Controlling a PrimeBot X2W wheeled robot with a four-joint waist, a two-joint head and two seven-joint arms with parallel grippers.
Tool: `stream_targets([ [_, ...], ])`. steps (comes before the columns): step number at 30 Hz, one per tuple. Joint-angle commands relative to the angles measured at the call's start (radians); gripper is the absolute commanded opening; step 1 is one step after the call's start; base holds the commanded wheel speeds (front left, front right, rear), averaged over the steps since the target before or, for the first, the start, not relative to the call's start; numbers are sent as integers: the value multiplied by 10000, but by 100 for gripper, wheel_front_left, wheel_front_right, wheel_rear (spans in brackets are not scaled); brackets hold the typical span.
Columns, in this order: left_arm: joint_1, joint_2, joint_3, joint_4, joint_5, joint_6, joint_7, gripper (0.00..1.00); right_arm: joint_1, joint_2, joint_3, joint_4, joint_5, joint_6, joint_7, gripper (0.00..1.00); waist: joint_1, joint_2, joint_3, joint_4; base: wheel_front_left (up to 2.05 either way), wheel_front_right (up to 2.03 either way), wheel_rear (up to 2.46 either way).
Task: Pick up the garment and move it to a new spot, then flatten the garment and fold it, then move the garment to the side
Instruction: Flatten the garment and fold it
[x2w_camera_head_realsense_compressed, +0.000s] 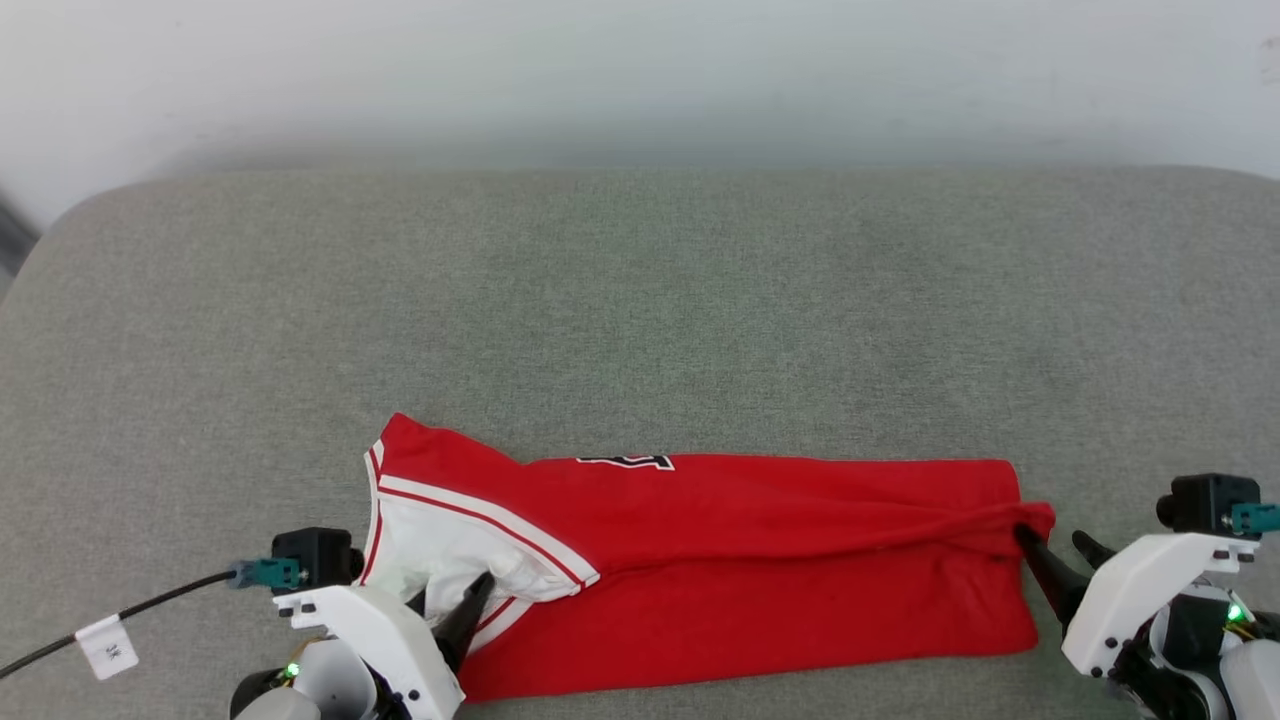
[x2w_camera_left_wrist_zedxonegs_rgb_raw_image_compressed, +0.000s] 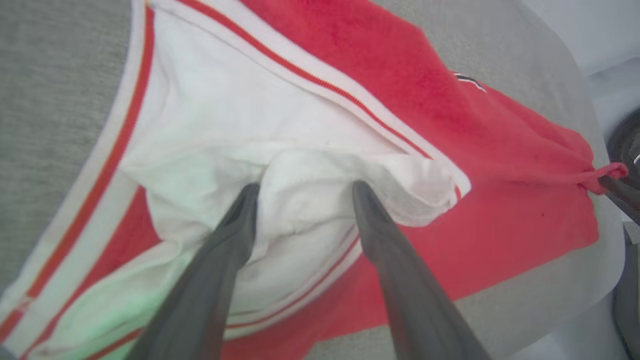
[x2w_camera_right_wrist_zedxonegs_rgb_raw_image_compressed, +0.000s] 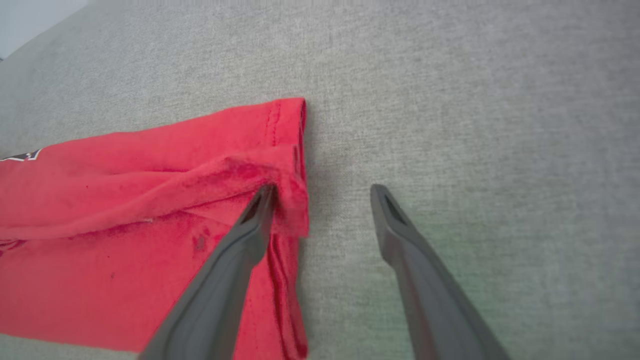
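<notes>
Up close, wrist views reveal released fingers: left gripper (x2w_camera_left_wrist_zedxonegs_rgb_raw_image_compressed: 305, 187) straddling the bunched white sleeve (x2w_camera_left_wrist_zedxonegs_rgb_raw_image_compressed: 225, 115), right gripper (x2w_camera_right_wrist_zedxonegs_rgb_raw_image_compressed: 322, 189) touching the hem (x2w_camera_right_wrist_zedxonegs_rgb_raw_image_compressed: 287, 150) of the red lengthwise-folded basketball T-shirt (x2w_camera_head_realsense_compressed: 760, 560) on the grey fabric worktop (x2w_camera_head_realsense_compressed: 640, 300).

L hand (x2w_camera_left_wrist_zedxonegs_rgb_raw_image_compressed: 305, 187) rises from bottom centre, fingers (x2w_camera_left_wrist_zedxonegs_rgb_raw_image_compressed: 220, 260) spread apart, tips on the garment (x2w_camera_left_wrist_zedxonegs_rgb_raw_image_compressed: 450, 125) w/ a bunched hump of its white sleeve (x2w_camera_left_wrist_zedxonegs_rgb_raw_image_compressed: 225, 115) btwn them. Striped trim (x2w_camera_left_wrist_zedxonegs_rgb_raw_image_compressed: 320, 82) runs diagonally above; black lettering (x2w_camera_left_wrist_zedxonegs_rgb_raw_image_compressed: 470, 80) upper right. At right edge, other arm's dark finger (x2w_camera_left_wrist_zedxonegs_rgb_raw_image_compressed: 619, 189) touches the red corner. Grey fabric surface (x2w_camera_left_wrist_zedxonegs_rgb_raw_image_compressed: 50, 100) at left.
</notes>
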Motion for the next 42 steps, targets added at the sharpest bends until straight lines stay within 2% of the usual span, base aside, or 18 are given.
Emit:
stream_targets([
  [1, 113, 39, 85, 118, 108, 81, -252, 100, 216, 74, 14, -154, 53, -3, -132, 100, 1, 0, -89, -41, 0, 0, 0],
  [3, 113, -9, 163, 1, 353, 67, -803, 100, 402, 62, -2, -528, 45, -3, -302, 100, 1, 0, -202, -99, 0, 0, 0],
  [5, 80, -38, 341, -108, 619, 295, -1456, 100, 591, 16, -99, -989, 13, -3, -342, 100, 1, 0, -302, -142, 0, 0, 0],
  [9, 61, -117, 548, -557, 1047, 509, -2468, 100, 790, -102, -507, -1920, -219, -3, 103, 100, 1, 0, -509, -239, 0, 0, 0],
  [13, -85, -114, 737, -1200, 1625, 944, -3379, 100, 717, -126, -1140, -2599, -467, -3, 975, 100, 1, 0, -626, -272, 0, 0, 0],
  [19, -81, 129, 977, -2622, 2934, 1928, -4135, 100, 616, 8, -1876, -3214, -953, -3, 2833, 100, 1, 0, -515, -88, 0, 0, 0],
  [24, -94, 212, 1027, -3306, 3697, 2259, -4273, 100, 309, 159, -2045, -3300, -1278, -3, 3872, 100, 1, 0, -195, 162, 0, 0, 0],
  [28, -119, 95, 1056, -3678, 4179, 2363, -4307, 100, 20, 314, -2061, -3038, -1455, -3, 4552, 100, 1, 0, 189, 506, 0, 0, 0],
  [36, 35, -105, 1213, -4016, 4710, 2112, -4350, 100, -99, 908, -2080, -1732, -1517, -3, 5395, 100, 1, 0, 663, 1107, 0, 0, 0],
  [41, 172, -161, 1315, -4011, 4908, 2017, -4353, 100, 127, 1247, -1943, -894, -1401, -3, 5998, 100, 1, 0, 616, 1219, 0, 0, 0],
  [42, 204, -164, 1318, -3976, 4949, 2000, -4354, 100, 140, 1286, -1901, -805, -1394, -2, 6066, 47, 1, 0, 566, 1213, 0, 0, 0],
])
